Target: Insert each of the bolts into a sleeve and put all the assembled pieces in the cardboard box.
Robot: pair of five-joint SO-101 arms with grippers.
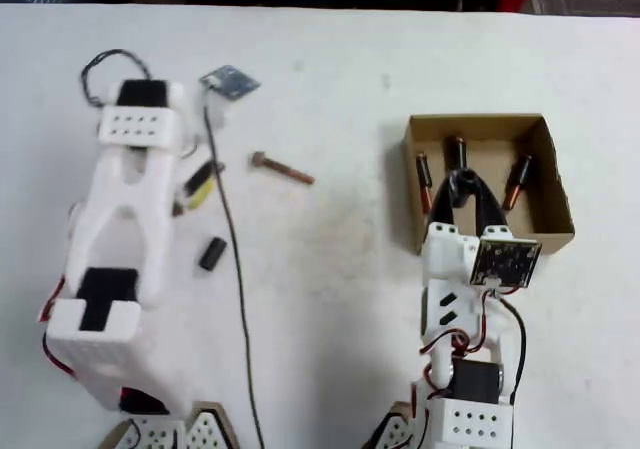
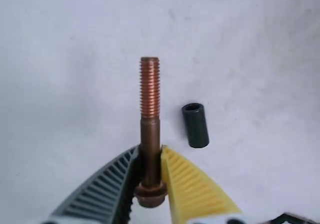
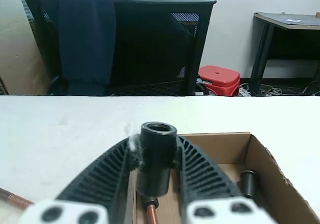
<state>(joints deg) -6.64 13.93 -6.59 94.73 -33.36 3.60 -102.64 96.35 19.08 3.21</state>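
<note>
Nearest us, left end effector (image 2: 150,154) pinches a bolt (image 2: 149,99); right end effector (image 3: 156,143), at three o'clock, pinches a sleeve (image 3: 156,164); misalignment could lever either free.

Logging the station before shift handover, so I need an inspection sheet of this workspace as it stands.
Surface: white table.
Job's things: loose bolt and loose sleeve lie on the table, apart; cardboard box holds at least two assembled pieces.
Clutter: nothing seen.
Grippers: left gripper shut on held bolt; right gripper shut on held sleeve above the box, a copper shaft showing beneath it.
Cables: black cable runs across the table beside the loose sleeve.
Surroundings: black chair with a dark garment, red stool, desk.
</note>
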